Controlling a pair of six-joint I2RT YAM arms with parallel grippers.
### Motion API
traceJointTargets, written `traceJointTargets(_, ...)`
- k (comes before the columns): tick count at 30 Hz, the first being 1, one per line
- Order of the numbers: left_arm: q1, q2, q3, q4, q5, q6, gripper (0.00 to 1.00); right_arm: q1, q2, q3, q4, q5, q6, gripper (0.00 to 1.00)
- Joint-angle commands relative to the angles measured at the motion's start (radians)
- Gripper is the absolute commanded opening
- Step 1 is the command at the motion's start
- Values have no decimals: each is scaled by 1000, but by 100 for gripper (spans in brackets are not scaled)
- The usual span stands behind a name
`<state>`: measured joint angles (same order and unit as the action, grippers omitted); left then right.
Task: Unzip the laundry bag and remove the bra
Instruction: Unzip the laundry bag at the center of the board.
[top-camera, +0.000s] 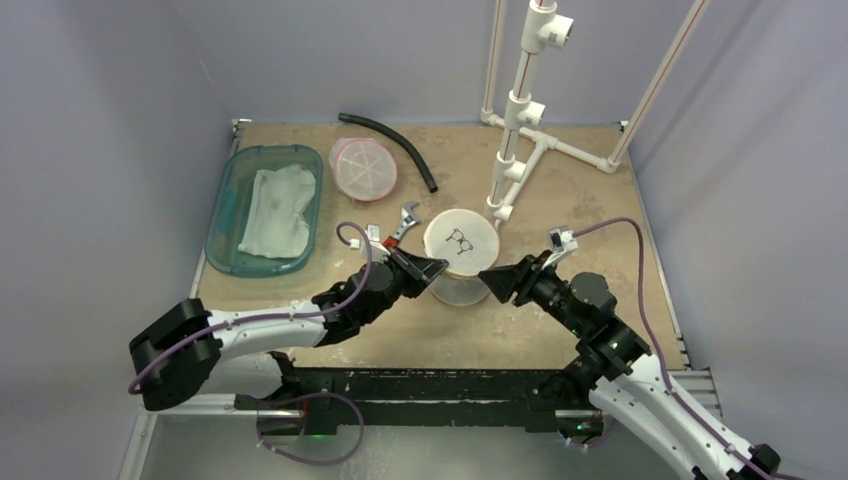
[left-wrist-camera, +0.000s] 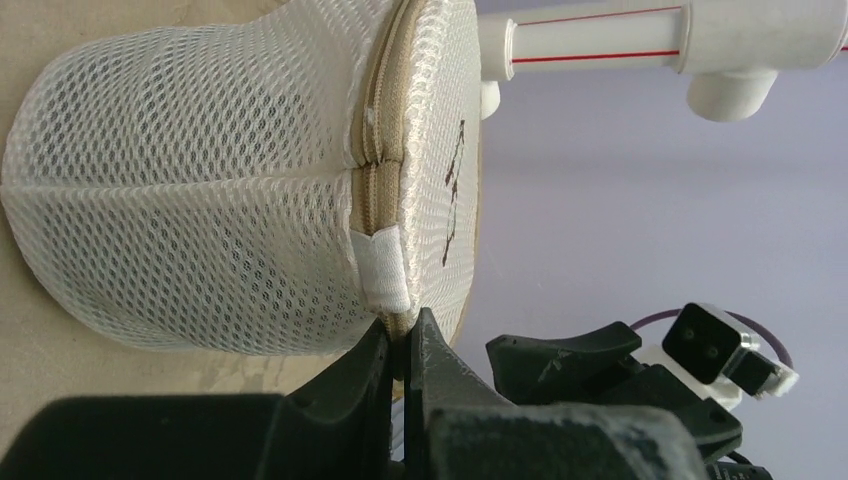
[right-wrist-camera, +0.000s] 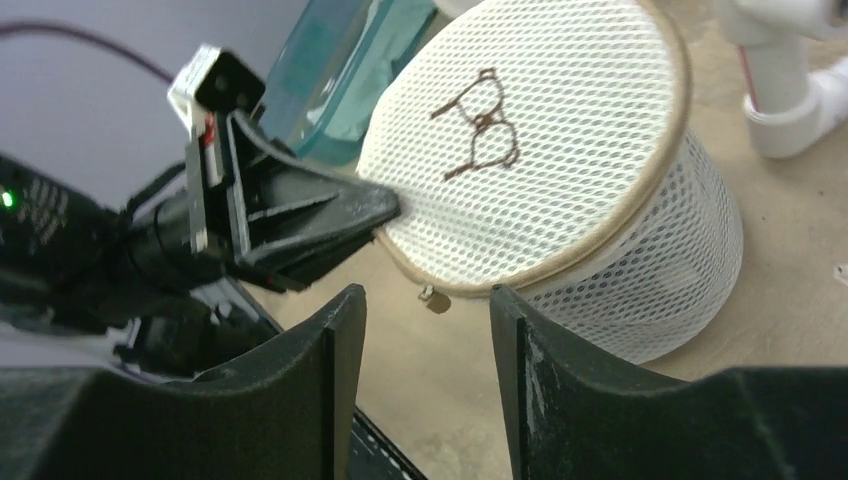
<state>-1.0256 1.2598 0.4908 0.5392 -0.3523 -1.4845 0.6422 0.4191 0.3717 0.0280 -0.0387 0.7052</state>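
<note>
plainly, the laundry bag (top-camera: 460, 255) stands upright near the middle of the surface (top-camera: 440, 335), its zip shut around the lid rim as far as shows. the bra inside cannot be made out through the mesh. the left tool (left-wrist-camera: 400, 345) is pressed together on the rim seam just below the white tab (left-wrist-camera: 383, 268). the right tool (right-wrist-camera: 425, 312) is spread, and the zipper pull (right-wrist-camera: 433, 296) dangles in line with the gap but is not gripped. the pull is small and loose, so closing may miss it. the light bag may also tip or slide if the pinch on thin mesh slips. the two tools sit nearly tip to tip, so they could clash. the pipe frame (top-camera: 520, 140) crowds the far side and a wrench (top-camera: 406, 220) lies just left, while the near side looks open.
</note>
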Motion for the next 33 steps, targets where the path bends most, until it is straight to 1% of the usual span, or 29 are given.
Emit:
traceJointTargets(1, 11, -64, 77, -194, -53, -74, 0, 2, 71, 55, 24, -163, -179, 50)
traceJointTargets(5, 16, -89, 119, -310, -86, -141, 0, 2, 159, 59, 61, -203, -204, 48)
traceJointTargets(8, 16, -93, 165, -410, -106, -166, 0, 7, 166, 62, 88, -196, -211, 50)
traceJointTargets(11, 16, -87, 198, -476, -122, -191, 0, 12, 193, 75, 97, -181, -225, 53)
traceJointTargets(15, 16, -72, 229, -532, -134, -225, 0, 23, 233, 86, 114, -157, -227, 54)
traceJointTargets(18, 16, -55, 270, -620, -153, -253, 0, 30, 264, 93, 126, -133, -229, 54)
traceJointTargets(23, 15, -41, 296, -626, -157, -254, 0, 33, 330, 130, 129, -100, -253, 52)
traceJointTargets(27, 15, -36, 305, -639, -160, -256, 0, 39, 348, 140, 154, -100, -247, 52)
traceJointTargets(33, 16, -37, 305, -641, -157, -258, 0, 52, 398, 148, 169, -107, -236, 48)
